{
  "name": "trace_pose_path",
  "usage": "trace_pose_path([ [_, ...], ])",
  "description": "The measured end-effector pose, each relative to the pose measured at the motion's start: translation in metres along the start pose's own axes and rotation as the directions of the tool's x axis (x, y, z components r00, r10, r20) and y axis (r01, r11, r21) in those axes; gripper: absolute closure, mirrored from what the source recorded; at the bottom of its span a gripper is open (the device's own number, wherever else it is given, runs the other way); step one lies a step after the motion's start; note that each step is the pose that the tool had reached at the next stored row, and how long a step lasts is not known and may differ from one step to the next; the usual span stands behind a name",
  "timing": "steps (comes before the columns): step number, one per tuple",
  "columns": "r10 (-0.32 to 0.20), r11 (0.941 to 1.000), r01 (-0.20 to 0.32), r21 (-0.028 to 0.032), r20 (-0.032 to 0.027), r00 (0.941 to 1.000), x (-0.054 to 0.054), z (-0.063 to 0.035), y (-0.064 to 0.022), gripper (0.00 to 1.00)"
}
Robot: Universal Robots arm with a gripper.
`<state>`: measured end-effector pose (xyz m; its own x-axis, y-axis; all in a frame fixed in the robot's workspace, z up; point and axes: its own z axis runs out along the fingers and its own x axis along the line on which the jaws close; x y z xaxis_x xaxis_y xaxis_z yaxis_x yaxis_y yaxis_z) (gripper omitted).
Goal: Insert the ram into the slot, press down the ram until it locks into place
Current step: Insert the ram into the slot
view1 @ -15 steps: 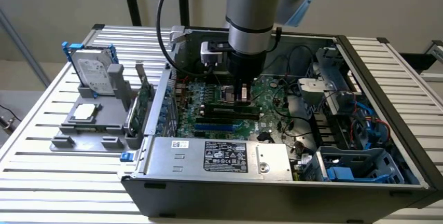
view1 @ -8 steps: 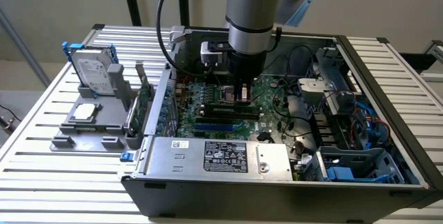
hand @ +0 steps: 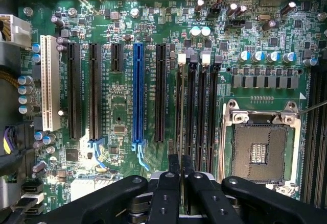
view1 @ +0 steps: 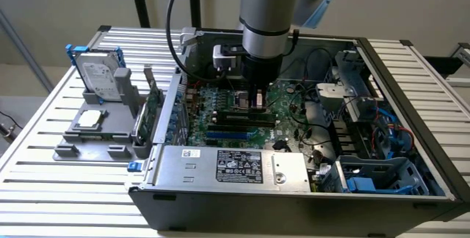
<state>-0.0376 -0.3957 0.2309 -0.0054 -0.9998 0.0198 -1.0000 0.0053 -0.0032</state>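
1. Bench (view1: 44, 133): slatted metal top that carries everything below.
2. Computer case (view1: 294, 205): open-topped and dark grey, it stands along the bench edge on the exterior view's right. A labelled silver power supply (view1: 242, 166) lies inside against its near wall.
3. Arm (view1: 272, 6): 1 grey and blue arm that reaches straight down into the middle of the case.
4. Motherboard (hand: 122, 106): green, flat on the case floor. Its bare metal processor socket (hand: 260, 150) sits beside the memory slots.
5. Grey fixture (view1: 88, 136): stands on the bench beside the case, toward the edge on the exterior view's left. It holds a hard drive (view1: 99, 75) upright in a blue frame and a green expansion card (view1: 151, 108) on edge.
6. Gripper (view1: 257, 104) (hand: 180, 163): black, low over the board. Its fingertips (hand: 173, 165) are drawn together with only a hairline gap, in line with the memory slots.
7. Blue slot (hand: 138, 91): long, 2 slots away from the target.
8. Slot (hand: 182, 60): first of 4 parallel black memory slots, the one nearest the blue slot.
9. Ram (hand: 180, 106): appears as a thin greenish strip standing edge-on in that slot, just ahead of the fingertips. I cannot tell whether the clips have locked.
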Motion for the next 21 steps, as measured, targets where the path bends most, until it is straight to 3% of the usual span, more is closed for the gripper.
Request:
trace_pose_path([
  [21,0.000,1.0000,0.000,0.0025,0.0004,1.0000,-0.0002,0.0045,-0.0002,0.85],
])
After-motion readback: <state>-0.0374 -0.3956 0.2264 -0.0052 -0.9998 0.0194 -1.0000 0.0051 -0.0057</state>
